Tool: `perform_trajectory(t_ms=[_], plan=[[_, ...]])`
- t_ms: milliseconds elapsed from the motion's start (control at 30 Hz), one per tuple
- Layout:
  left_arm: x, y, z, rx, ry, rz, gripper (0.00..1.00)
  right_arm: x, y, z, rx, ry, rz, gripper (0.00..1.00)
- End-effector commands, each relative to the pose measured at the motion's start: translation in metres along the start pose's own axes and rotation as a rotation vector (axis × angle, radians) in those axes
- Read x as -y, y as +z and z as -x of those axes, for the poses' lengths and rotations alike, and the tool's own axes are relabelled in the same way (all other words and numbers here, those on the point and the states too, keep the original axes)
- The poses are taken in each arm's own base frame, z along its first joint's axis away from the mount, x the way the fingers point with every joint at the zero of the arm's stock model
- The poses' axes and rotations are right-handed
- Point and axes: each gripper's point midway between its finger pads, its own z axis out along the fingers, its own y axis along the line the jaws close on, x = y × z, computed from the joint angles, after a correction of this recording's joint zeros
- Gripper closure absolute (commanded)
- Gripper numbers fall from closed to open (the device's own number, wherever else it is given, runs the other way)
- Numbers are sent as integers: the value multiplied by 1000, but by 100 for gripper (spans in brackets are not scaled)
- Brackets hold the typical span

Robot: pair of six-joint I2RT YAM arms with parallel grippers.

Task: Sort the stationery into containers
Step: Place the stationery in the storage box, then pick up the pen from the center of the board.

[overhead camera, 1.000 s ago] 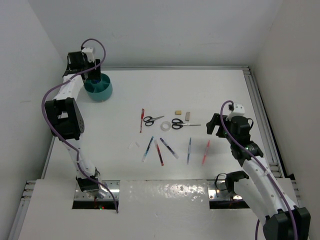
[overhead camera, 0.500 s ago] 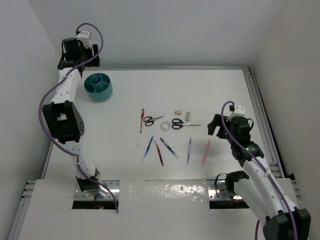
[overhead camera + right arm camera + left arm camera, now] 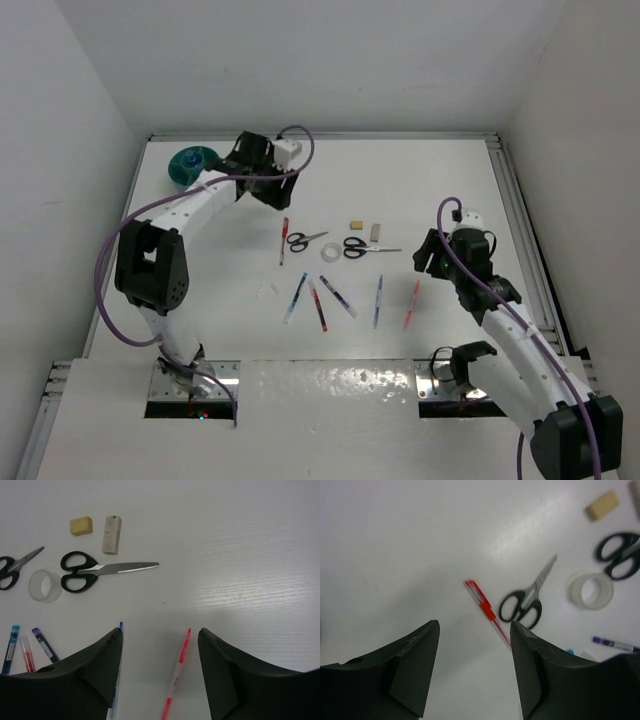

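**Left arm.** It reaches over the far-left part of the bench point(image 3: 420, 170) with the elbow bent. The left hand point(image 3: 268, 192) points down just beyond the far end of the red pen point(image 3: 284, 240). Its fingers stand apart with nothing between them. The teal organiser point(image 3: 186, 165) sits in the far-left corner, partly hidden behind this arm and well apart from the stationery.

**Right arm.** It is folded, and the right hand point(image 3: 428, 258) hovers near the far end of the pink-red pen point(image 3: 412, 303). Its fingers are spread and hold nothing.

**Room.** The stationery is clustered mid-bench with open surface around it. A metal rail point(image 3: 512, 210) runs along the right edge, and white walls point(image 3: 330, 70) close in on three sides.

**Left wrist view.**
- The left hand point(image 3: 474, 624) frames the red pen point(image 3: 485, 611).
- The small scissors point(image 3: 522, 607) and tape roll point(image 3: 591, 590) lie beside the pen.
- The yellow eraser point(image 3: 602, 505) is farther off.
- The organiser is out of frame.

**Right wrist view.**
- The pink-red pen point(image 3: 177, 672) lies below the right hand point(image 3: 160, 630).
- The blue pen point(image 3: 120, 627) runs along the left finger's edge.
- The large scissors point(image 3: 100, 572) and beige eraser point(image 3: 111, 534) show clearly here; from the top camera the eraser is a speck.
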Motion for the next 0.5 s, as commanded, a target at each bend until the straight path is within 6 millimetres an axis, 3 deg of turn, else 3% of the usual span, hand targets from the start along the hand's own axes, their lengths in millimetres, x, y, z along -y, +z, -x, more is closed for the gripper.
perform_trajectory(t_ms=[0,233,333,467], plan=[[16,-8,-28,-77,-42,19,44,-15,-3,16,20,16,29,39],[55,-9,-71,-176,13,-30,46,-25,-1,1,-25,18,42,43],[69,-7,-102,-235,7,-47,45,-35,3,-12,-70,30,68,44],[69,-2,-102,-222,-69,-25,46,-44,6,-27,-119,1,67,44]])
